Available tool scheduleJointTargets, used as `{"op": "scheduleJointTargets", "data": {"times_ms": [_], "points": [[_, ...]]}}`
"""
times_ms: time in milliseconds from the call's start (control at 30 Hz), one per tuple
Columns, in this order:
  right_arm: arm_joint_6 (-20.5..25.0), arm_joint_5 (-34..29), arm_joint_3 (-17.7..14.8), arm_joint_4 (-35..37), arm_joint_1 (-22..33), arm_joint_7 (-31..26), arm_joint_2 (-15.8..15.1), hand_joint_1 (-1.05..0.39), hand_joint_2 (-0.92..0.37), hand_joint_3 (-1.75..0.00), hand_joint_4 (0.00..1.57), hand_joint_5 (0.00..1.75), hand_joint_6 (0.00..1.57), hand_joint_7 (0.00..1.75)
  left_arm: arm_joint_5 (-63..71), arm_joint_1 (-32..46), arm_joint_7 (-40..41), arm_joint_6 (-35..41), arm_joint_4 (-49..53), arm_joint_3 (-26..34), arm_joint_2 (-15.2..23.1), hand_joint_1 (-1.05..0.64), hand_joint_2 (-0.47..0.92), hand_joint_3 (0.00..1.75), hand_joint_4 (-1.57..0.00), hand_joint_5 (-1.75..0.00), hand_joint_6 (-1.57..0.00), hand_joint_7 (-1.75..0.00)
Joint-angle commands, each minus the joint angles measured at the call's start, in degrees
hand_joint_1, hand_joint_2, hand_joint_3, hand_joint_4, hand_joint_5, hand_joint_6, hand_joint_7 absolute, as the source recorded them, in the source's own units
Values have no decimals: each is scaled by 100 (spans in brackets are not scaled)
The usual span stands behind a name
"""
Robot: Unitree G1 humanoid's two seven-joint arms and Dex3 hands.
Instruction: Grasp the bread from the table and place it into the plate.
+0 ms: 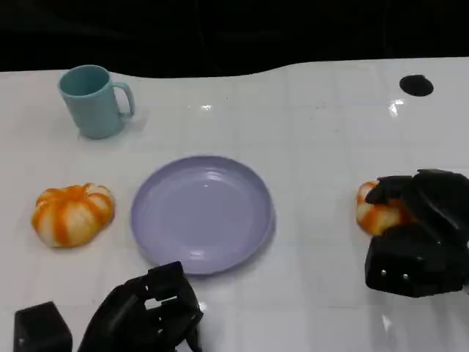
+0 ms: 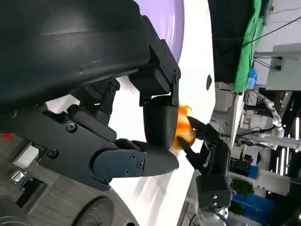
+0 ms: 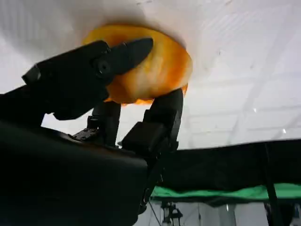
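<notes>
Head view, listed left to right across my white table [image 1: 315, 132]. Item: teal mug [image 1: 94, 100], upright at the far left, handle turned toward the centre. Item: orange-and-white bread [image 1: 72, 213], resting on the table nearer to me than the mug, just left of the plate and apart from it, untouched. Item: my left hand [image 1: 150, 312], low at the near edge, just in front of the plate's near rim, fingers curled in and holding nothing; left wrist view shows the same fingers [image 2: 157, 125] bent inward with no object between them. Item: lilac plate [image 1: 203, 213], at the table's centre, nothing lying in it. Item: second bread [image 1: 379, 209], same orange-and-white colouring, at the right side, well apart from the plate and still on the table. Item: my right hand [image 1: 418, 231], at the right edge, fingers closing around this second bread; right wrist view shows one finger [image 3: 127, 54] laid over the top of the bread [image 3: 155, 70] and others beneath it, so the bread is between them but not yet gripped. Item: small black round mark [image 1: 416, 85], far right corner of the table.
</notes>
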Motion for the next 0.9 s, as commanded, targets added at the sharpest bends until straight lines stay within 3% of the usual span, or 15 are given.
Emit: {"op": "scheduleJointTargets", "data": {"times_ms": [33,200,400,533,700,900], "points": [[-322,20,38,245,-109,-576,-10,-10,-67,-64,85,174,70,165,20,47,36,5,-22,22,59,-58,74,54,-77,-175,-74,-143],[-500,42,57,373,-146,-928,33,-10,-55,-89,90,175,72,170,21,31,43,2,-1,26,59,-58,74,54,-76,-175,-74,-144],[-541,124,25,141,-97,-965,59,-7,-47,-96,91,175,76,163,12,30,33,-18,24,34,51,-57,73,54,-77,-175,-74,-144],[-705,465,-116,-287,52,-730,122,-6,-43,-108,91,175,81,155,34,80,90,52,-86,18,56,-58,73,55,-78,-175,-75,-145],[-1078,768,-193,-881,290,-551,201,-2,-35,-123,93,175,81,158,35,124,86,34,-115,5,68,-57,73,56,-77,-175,-74,-144],[-1149,987,-239,-1612,508,-153,366,-2,-29,-137,93,175,79,160,6,137,43,12,-125,4,82,-59,72,56,-76,-175,-74,-144]]}}
